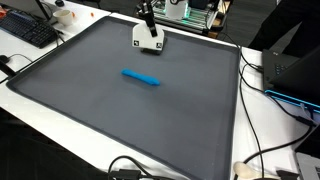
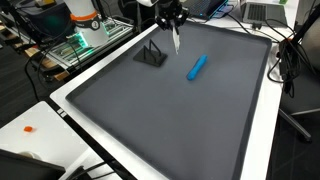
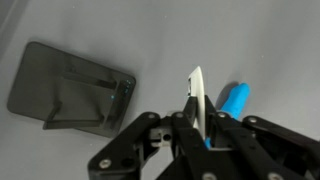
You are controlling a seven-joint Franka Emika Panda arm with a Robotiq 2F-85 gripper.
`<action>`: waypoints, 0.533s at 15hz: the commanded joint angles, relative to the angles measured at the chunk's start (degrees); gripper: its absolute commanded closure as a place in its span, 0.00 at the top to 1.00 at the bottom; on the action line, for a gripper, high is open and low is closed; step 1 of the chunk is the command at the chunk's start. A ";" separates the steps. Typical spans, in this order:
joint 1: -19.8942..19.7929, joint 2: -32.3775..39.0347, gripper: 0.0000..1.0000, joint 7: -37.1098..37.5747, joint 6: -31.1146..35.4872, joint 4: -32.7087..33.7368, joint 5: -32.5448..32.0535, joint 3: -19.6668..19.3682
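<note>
My gripper (image 3: 195, 128) is shut on a thin white flat card (image 3: 197, 92) and holds it upright on edge, above the grey mat (image 3: 120, 30). The card also shows in the second exterior view (image 1: 148, 36) (image 2: 176, 40), hanging below the gripper (image 1: 146, 18) (image 2: 172, 22) near the mat's far edge. A dark rectangular stand (image 3: 68, 88) (image 2: 152, 55) sits on the mat just beside and below the card. A blue cylindrical object (image 1: 141, 77) (image 2: 197, 67) (image 3: 236, 100) lies flat on the mat a short way from the card, on the side away from the stand.
The grey mat (image 1: 150, 120) (image 2: 170, 120) has a dark grey rim. A keyboard (image 1: 28, 30) lies beyond one edge and cables (image 1: 268, 95) run along another. A green-lit metal frame (image 2: 85, 42) and a laptop (image 2: 262, 12) stand past the mat.
</note>
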 commanded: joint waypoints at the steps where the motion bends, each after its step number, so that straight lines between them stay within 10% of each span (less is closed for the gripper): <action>1: 0.54 4.06 0.02 -3.15 -6.81 7.81 -6.53 0.68; 8: 2.43 16.98 0.02 -12.25 -20.07 25.47 -14.25 1.62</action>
